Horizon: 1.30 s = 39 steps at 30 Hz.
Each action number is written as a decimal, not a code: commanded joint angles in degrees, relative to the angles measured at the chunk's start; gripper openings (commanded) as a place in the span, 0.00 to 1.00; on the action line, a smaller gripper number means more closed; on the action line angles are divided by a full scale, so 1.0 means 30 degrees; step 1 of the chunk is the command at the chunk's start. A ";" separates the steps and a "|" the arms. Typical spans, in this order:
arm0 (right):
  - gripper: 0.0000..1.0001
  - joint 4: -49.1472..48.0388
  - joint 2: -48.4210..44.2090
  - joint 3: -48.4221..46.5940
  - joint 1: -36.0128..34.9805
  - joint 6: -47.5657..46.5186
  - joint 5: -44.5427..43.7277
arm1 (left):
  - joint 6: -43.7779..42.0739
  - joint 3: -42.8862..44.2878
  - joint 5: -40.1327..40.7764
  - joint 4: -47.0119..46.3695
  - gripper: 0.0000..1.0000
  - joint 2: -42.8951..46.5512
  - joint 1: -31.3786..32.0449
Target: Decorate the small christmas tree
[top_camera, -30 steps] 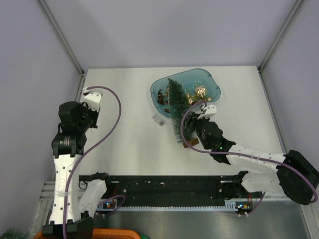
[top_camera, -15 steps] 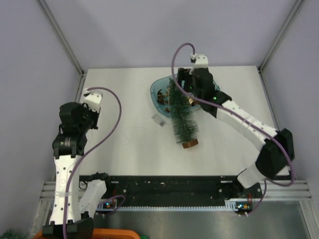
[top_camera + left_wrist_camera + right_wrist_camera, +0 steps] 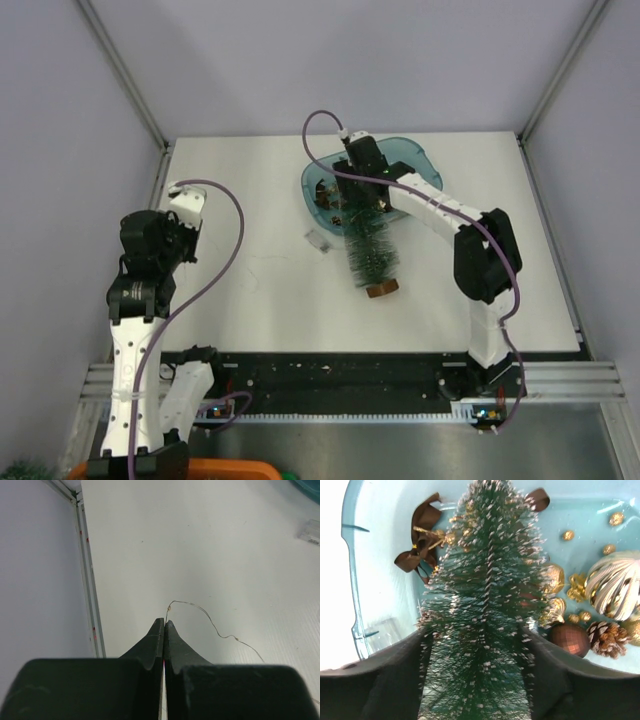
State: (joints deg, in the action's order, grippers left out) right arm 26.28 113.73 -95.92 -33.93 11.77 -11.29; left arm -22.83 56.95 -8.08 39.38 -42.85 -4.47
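Black fingers (image 3: 417, 652) of the right gripper (image 3: 475, 634) stand wide apart, one on each side of the small christmas tree (image 3: 487, 580). The green bristles fill the gap and brush the inside of both fingers, but the jaws do not squeeze the tree.

The left gripper (image 3: 164, 622) is closed tight, with its two tips pressed together. A thin wire (image 3: 200, 611) lies on the table (image 3: 250, 290) and seems to start right at those tips. I cannot tell if the tips pinch it.

The left gripper hangs near the left side of the table, close to the metal rail (image 3: 86, 580) at that edge. White table lies bare between the two arms and to the right of the tree. A small clear piece (image 3: 318, 240) sits just left of the tree.

The tree lies on its side. Its pointed top reaches over the rim of the blue tray (image 3: 420, 160), and its round brown base (image 3: 381, 289) rests on the table, pointing toward the arms. The bristles are dark green with white tips, like snow.

In the tray beside the tree's top lie a brown bow (image 3: 422, 535), a gold ribbed ball (image 3: 615, 590), a brown shiny ball (image 3: 570, 639) and a pine cone (image 3: 607, 639).
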 commanded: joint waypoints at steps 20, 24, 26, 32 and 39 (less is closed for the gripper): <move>0.03 -1.3353 -0.9895 0.8116 -0.0056 0.1554 0.6192 | -0.0008 0.0265 -0.0091 -0.1201 0.00 0.0309 0.0025; 0.00 -1.7885 -1.3029 1.3291 -0.0290 0.1643 0.7219 | -0.0037 0.0236 -0.0033 -0.1201 0.00 0.0338 0.0025; 0.00 -2.0555 -1.4379 1.5732 -0.0436 0.1643 0.7308 | -0.0037 0.0236 -0.0033 -0.1172 0.00 0.0367 0.0025; 0.00 -2.1298 -1.6200 1.8638 -0.0437 0.1350 0.7804 | 0.0051 0.0324 -0.0149 -0.1084 0.00 0.0338 0.0025; 0.02 -2.0629 -1.8278 1.9844 -0.0350 0.1936 0.8390 | -0.0240 0.0470 -0.0617 -0.0266 0.00 0.0630 0.0025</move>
State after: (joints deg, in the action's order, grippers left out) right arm -35.92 63.18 -37.12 -34.81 16.60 11.07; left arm -23.09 56.86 -8.16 38.98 -42.28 -4.47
